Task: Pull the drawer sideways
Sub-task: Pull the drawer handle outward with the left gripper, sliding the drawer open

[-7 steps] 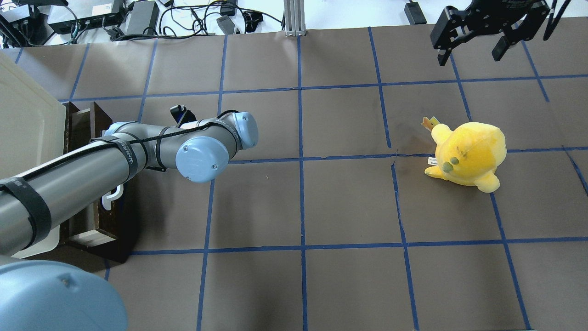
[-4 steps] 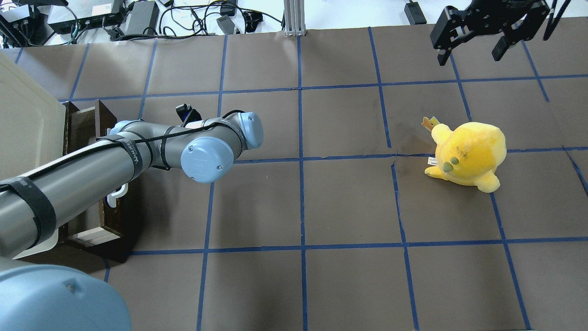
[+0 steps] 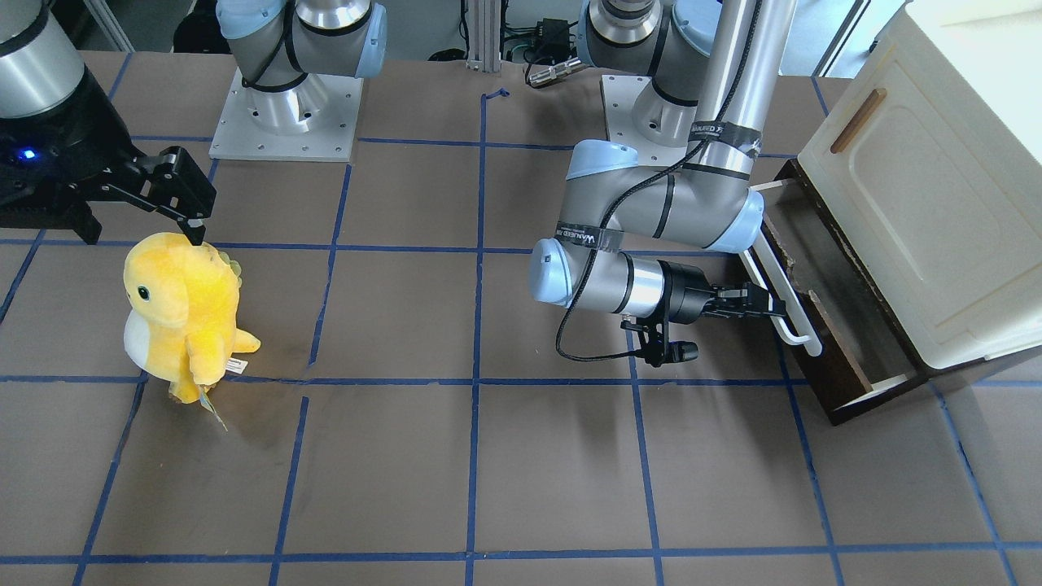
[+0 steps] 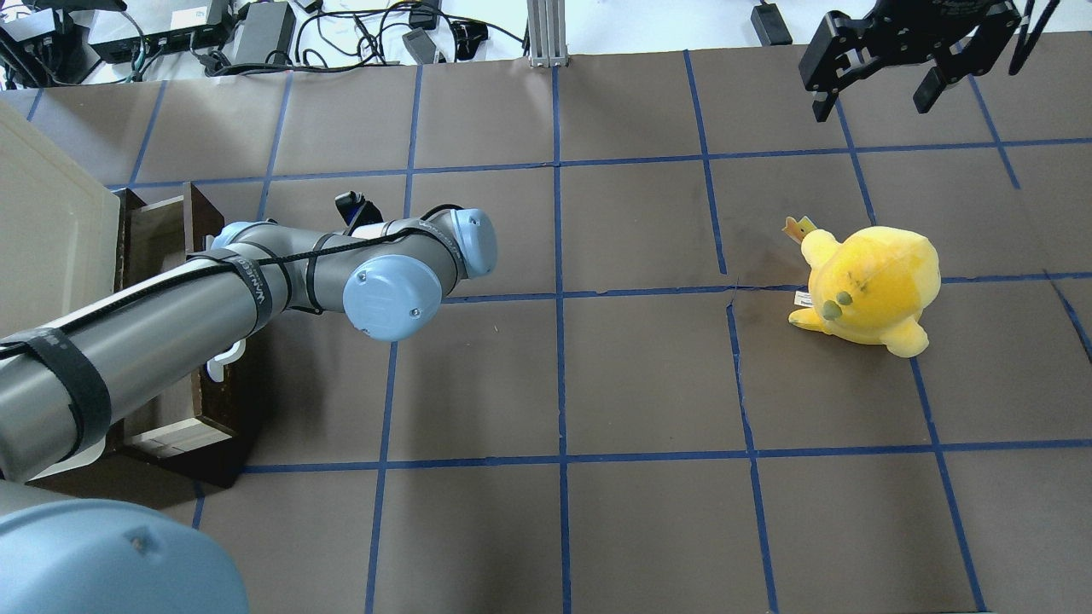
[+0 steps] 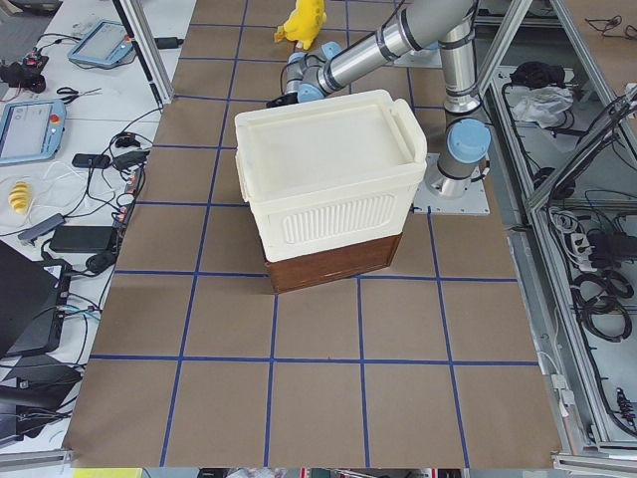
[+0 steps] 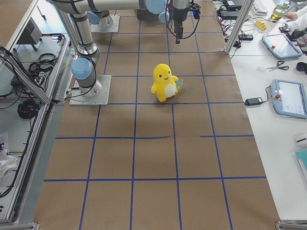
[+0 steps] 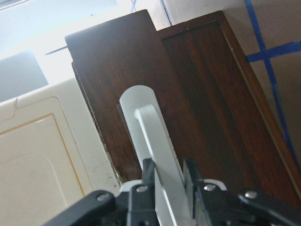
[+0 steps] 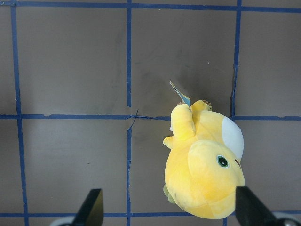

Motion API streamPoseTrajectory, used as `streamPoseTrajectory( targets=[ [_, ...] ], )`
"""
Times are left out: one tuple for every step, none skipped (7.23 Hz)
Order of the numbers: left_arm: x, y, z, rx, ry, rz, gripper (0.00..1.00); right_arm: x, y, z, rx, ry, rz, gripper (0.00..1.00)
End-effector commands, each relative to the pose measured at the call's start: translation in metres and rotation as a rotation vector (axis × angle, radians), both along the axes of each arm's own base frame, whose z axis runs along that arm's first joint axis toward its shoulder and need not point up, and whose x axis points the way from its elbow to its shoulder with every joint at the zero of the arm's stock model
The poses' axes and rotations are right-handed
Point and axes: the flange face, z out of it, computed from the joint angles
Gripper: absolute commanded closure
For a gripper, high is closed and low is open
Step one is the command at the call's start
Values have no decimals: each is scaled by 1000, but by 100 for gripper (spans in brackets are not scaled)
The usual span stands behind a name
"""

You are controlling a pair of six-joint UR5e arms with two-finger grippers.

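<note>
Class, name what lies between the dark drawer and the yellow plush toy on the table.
In the front-facing view, the left gripper, clamped on the handle of the drawer, then only bare taped table up to the plush toy.

Overhead cam from rear, front cam opp., both share plush (image 4: 870,286)

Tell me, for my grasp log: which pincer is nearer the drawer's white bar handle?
Left. The left pincer is shut on the white bar handle of the drawer; the right pincer hangs open by the yellow plush toy, across the table from it.
</note>
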Motion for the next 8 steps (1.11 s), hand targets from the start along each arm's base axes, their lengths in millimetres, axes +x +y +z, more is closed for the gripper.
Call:
streamPoseTrajectory(
  targets=[
    [-14, -2, 0, -3, 2, -24, 100, 0, 0, 0, 0, 1, 0, 0],
    [-21, -3, -1, -6, 3, -36, 100, 0, 0, 0, 0, 1, 0, 0],
    [-29, -4, 0, 3, 8, -48, 100, 0, 0, 0, 0, 1, 0, 0],
    [-35, -6, 3, 0, 34, -41, 100, 0, 0, 0, 0, 1, 0, 0],
    [-40, -6, 5, -3, 35, -49, 100, 0, 0, 0, 0, 1, 0, 0],
    [-41, -6, 5, -3, 35, -52, 100, 0, 0, 0, 0, 1, 0, 0],
    [-42, -6, 5, 8, 36, -54, 100, 0, 0, 0, 0, 1, 0, 0],
    [-42, -6, 6, 6, 38, -54, 100, 0, 0, 0, 0, 1, 0, 0]
  ],
)
